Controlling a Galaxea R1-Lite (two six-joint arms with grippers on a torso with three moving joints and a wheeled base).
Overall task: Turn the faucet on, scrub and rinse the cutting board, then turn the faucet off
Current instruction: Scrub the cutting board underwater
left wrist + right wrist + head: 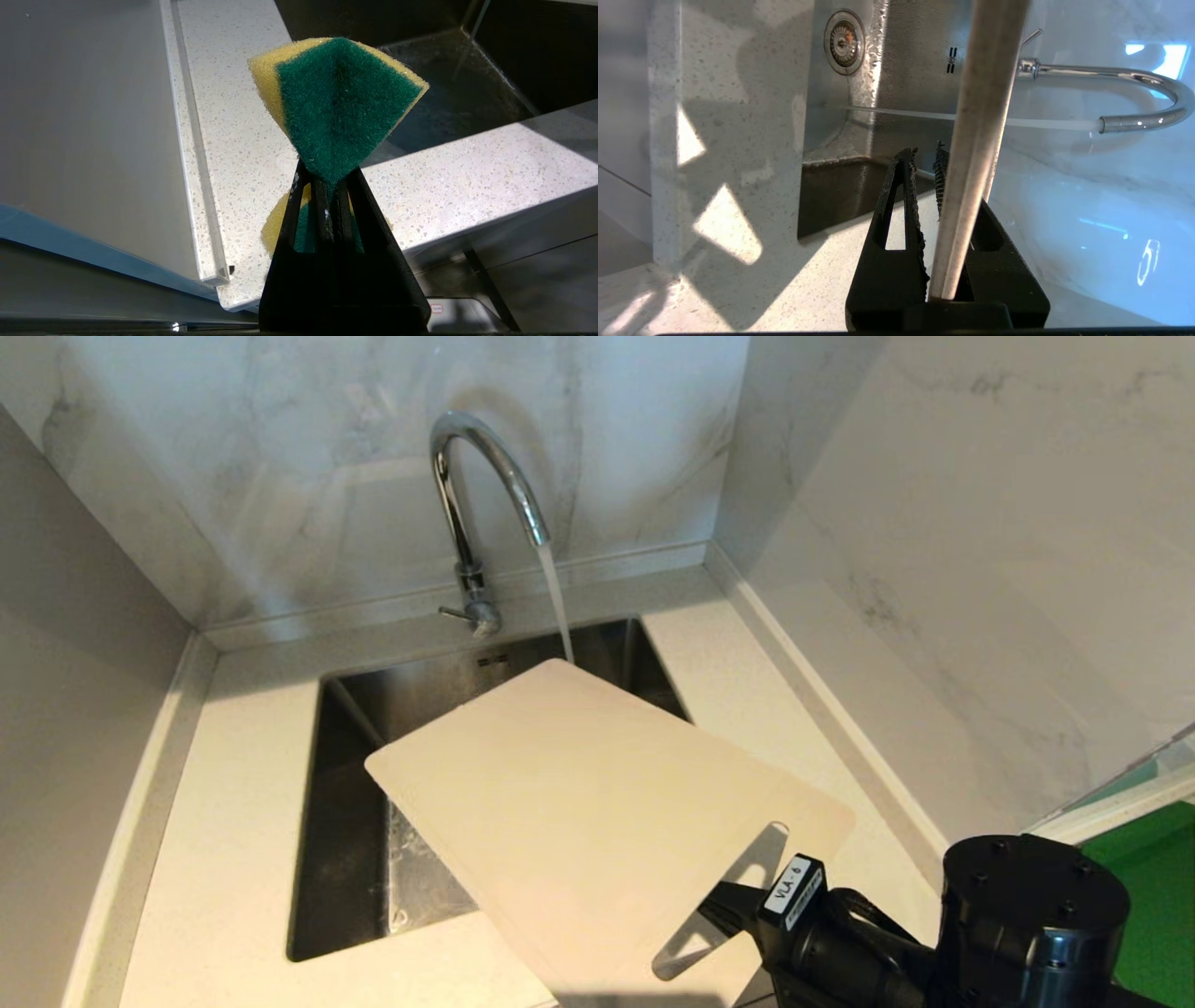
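Frankly, the biggest risk is the cutting board (579, 812) slipping: the right pincer (945, 219) is clenched on it only at the handle end, close to the slot, so the long wet panel hangs out over the sink (345, 821) with a lot of leverage against a narrow grip. Water from the faucet (476, 504) is running and falls past the board at its far edge; if the board tilts wrongly, the stream could, I judge, run down toward the pincer or splash onto the table (233, 784). Scrubbing pressure could also twist the board loose. The left pincer (329, 186) is clenched on a sponge (338, 98), yellow with a green scouring face, off to the side above the table edge, well apart from the board.

The board itself is pale beige, thin, with rounded corners, held slanted above the sink, its surface plain and unmarked from the head view.
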